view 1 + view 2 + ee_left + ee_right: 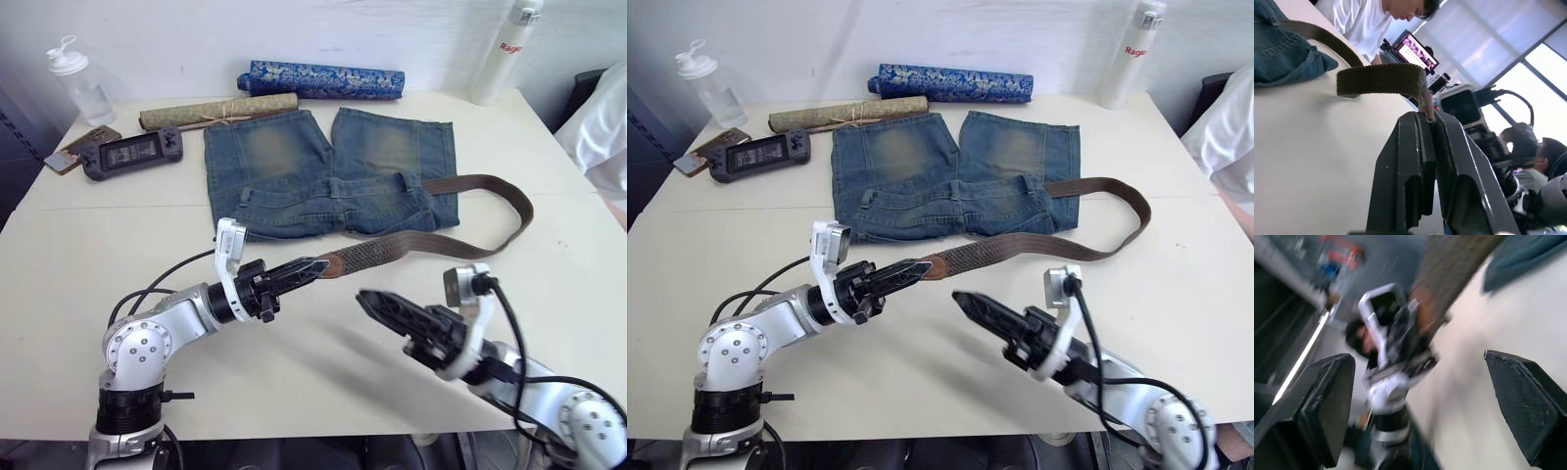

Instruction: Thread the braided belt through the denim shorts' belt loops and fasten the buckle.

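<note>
We see the denim shorts (328, 174) lying flat on the white table (118, 225), waistband toward the robot, legs toward the far wall. The braided belt (431, 238) runs from the waistband on the robot's right, loops out over the table and comes back to the near edge of the shorts, where its tan tip sits in the left gripper (312, 267). Left gripper is clamped on that tip, fingers (1415, 161) pressed together around the leather in the left wrist view, strap lifted off the table just in front of the waistband. Right gripper (377, 302) hangs over bare table near the left one, apart from the belt, its two fingers (1322, 406) spread wide with nothing between them. We cannot make out the buckle or which belt loops the strap passes. At the far side: olive rolled mat (217, 111), blue patterned roll (323, 80), clear bottle (78, 83), white bottle (505, 54), black handheld device (132, 154). A person's white sleeve (600, 127) shows at the robot's right
</note>
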Robot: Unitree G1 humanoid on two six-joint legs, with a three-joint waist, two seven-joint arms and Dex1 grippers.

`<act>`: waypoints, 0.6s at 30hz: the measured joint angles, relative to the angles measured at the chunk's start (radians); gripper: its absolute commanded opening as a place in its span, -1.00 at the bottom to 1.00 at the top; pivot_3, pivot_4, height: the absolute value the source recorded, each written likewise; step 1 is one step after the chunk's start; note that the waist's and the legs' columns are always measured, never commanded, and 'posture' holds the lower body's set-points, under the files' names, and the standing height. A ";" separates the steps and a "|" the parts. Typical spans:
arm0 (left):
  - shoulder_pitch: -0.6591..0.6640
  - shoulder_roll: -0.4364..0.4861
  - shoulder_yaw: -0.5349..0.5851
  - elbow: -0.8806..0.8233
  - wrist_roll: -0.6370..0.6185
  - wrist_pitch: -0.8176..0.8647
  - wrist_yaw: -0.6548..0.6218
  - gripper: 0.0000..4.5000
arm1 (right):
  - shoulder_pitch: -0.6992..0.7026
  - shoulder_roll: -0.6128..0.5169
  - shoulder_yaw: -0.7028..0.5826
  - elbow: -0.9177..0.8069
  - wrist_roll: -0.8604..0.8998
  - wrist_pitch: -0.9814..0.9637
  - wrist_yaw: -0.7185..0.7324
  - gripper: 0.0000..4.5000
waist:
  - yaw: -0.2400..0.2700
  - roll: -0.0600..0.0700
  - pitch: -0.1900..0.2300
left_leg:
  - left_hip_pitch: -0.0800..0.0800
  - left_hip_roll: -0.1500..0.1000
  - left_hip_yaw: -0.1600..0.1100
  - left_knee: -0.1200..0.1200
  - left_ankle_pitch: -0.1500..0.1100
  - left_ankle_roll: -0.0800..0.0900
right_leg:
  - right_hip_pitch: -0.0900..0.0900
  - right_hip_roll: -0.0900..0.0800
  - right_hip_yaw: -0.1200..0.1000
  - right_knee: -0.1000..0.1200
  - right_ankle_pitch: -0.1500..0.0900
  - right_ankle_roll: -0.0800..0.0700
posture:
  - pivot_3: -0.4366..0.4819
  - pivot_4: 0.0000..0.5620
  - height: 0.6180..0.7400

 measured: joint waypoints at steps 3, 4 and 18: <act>0.000 0.007 0.002 0.001 -0.011 0.000 0.012 -1.00 | -0.015 0.107 0.001 0.017 -0.038 -0.111 -0.066 0.98 | 0.000 0.000 0.000 | -0.001 -0.002 0.000 0.000 0.000 -0.003 | -0.001 0.000 0.002 -0.001 0.000 0.001 | -0.05 -0.47 -0.56; 0.000 0.007 0.002 0.002 -0.011 -0.001 0.014 -1.00 | -0.020 0.124 -0.003 0.018 -0.040 -0.131 -0.068 0.98 | -0.001 0.000 0.000 | -0.001 -0.002 0.000 0.000 0.000 -0.003 | -0.001 0.000 0.002 -0.001 0.000 0.001 | -0.05 -0.47 -0.56; -0.004 0.010 -0.001 0.004 -0.011 -0.010 0.017 -1.00 | -0.032 0.140 0.012 0.018 -0.115 -0.172 -0.073 -0.33 | -0.002 0.000 0.000 | -0.001 -0.001 0.000 0.000 0.000 -0.002 | -0.002 0.001 0.002 0.001 -0.001 -0.002 | -0.05 -0.47 -0.56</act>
